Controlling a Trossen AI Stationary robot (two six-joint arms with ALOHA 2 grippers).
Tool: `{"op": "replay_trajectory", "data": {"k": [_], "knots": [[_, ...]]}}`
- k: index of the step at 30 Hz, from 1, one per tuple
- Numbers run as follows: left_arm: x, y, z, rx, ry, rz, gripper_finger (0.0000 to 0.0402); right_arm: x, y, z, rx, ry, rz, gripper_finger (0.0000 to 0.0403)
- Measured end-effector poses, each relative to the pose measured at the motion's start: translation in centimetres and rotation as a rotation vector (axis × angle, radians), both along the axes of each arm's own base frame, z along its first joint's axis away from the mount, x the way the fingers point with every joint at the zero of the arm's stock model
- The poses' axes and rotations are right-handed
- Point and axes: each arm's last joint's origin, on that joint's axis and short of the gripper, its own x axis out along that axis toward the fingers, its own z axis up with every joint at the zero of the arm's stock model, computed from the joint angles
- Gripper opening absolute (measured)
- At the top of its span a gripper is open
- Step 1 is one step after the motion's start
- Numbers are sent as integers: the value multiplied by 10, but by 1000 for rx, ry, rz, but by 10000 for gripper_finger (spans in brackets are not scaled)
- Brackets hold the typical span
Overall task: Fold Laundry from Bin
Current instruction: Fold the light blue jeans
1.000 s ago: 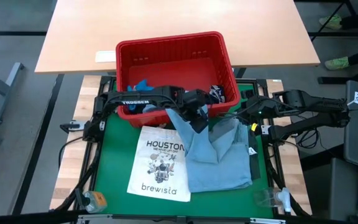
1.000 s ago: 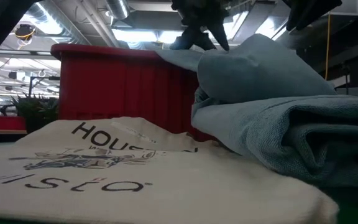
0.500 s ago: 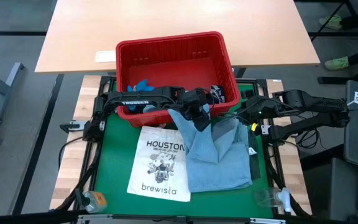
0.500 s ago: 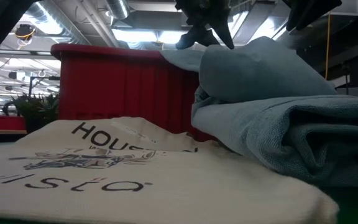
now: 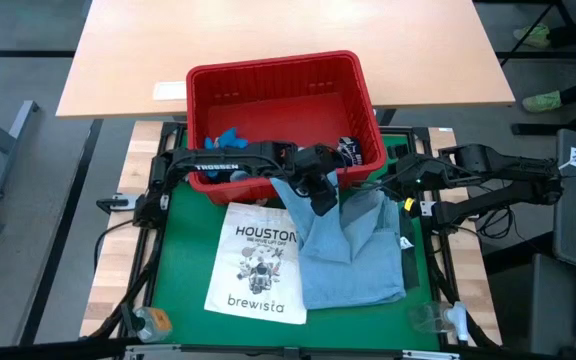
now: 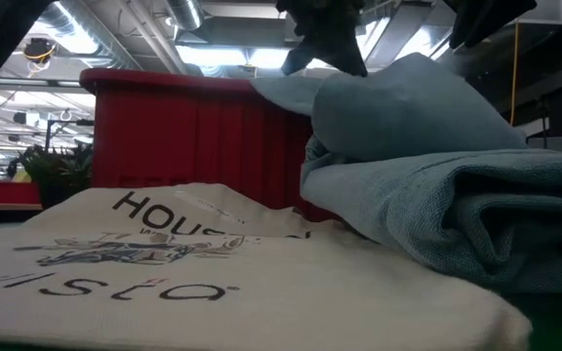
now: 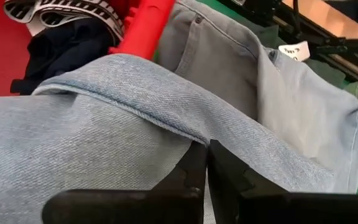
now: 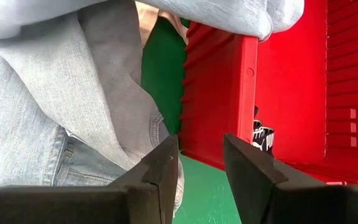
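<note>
The light blue denim shirt [image 5: 353,250] lies bunched on the green mat [image 5: 183,250], and one part of it rises to the red bin's [image 5: 273,100] near rim. My left gripper [image 5: 316,190] is shut on that raised part, just in front of the rim. The bin holds a bright blue garment [image 5: 226,138] and a dark navy one [image 7: 67,46]. My right gripper [image 8: 201,165] hangs open by the bin's near right corner, above the shirt, touching nothing. My left gripper pinches a seamed edge of the denim shirt [image 7: 185,134] between its two fingers. The fingers slant down at it from the table's left and lie across the seam. That part is held up as a peak [image 6: 359,88]; the rest of the shirt lies slack on the mat.
A white tote bag [image 5: 256,262] printed "HOUSTON brewista" lies flat on the mat left of the shirt. A light wooden table [image 5: 288,40] stands behind the bin. Small clear objects [image 5: 438,318] sit at the mat's near corners.
My left gripper has shut on the denim shirt's raised edge and rolled a little at the wrist, staying in place. The shirt's peak has stayed up by the bin's rim.
</note>
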Motion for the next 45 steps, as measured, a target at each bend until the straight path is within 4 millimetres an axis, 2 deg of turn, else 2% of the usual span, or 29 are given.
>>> {"op": "replay_trajectory", "data": {"k": [8, 13, 19, 26, 32, 38, 41, 45], "knots": [[-14, -36, 29, 56, 73, -96, 1, 0, 0, 0, 0, 0, 0, 127], [-37, -81, 41, 24, 204, -120, 1, 0, 0, 0, 0, 0, 0, 127], [-67, -144, 38, -31, 368, -99, 0, 0, 0, 0, 0, 0, 0, 127], [-92, -206, 17, -16, 446, -30, 0, 0, 0, 0, 0, 0, 0, 127], [-112, -240, -9, 20, 521, -32, 12, 0, 0, 0, 0, 0, 0, 127], [-127, -259, -35, 15, 589, 70, 68, 0, 0, 0, 0, 0, 0, 127], [-130, -262, -45, 20, 602, 99, 99, 0, 0, 0, 0, 0, 0, 127], [-127, -259, -48, 24, 600, 94, 125, 0, 0, 0, 0, 0, 0, 127]]}}
